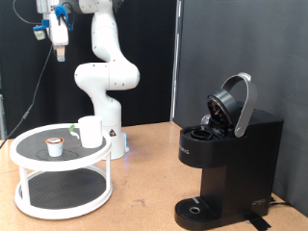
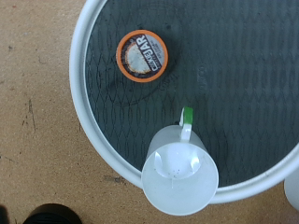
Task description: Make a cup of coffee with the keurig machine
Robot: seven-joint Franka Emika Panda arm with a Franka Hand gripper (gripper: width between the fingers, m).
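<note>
The boxy black coffee machine [image 1: 229, 154] stands on the wooden bench [image 1: 144, 173] at right, rounded lid hinged up. Left, a round white two-tier stand [image 1: 60, 173] carries the smooth white mug [image 1: 90, 132] and small pod [image 1: 56, 146]. The hand [image 1: 58, 38] hangs high above, empty; whether it is open or closed cannot be told.

1 cup [image 2: 179, 175], 1 pod [image 2: 142, 56], 1 round stand [image 1: 29, 154], 1 keurig machine [image 1: 231, 154].

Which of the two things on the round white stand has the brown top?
The pod, the small one with an orange rim and printed brown lid. The other is the cup, taller, plain white, with a side handle and nothing brown on it.
</note>
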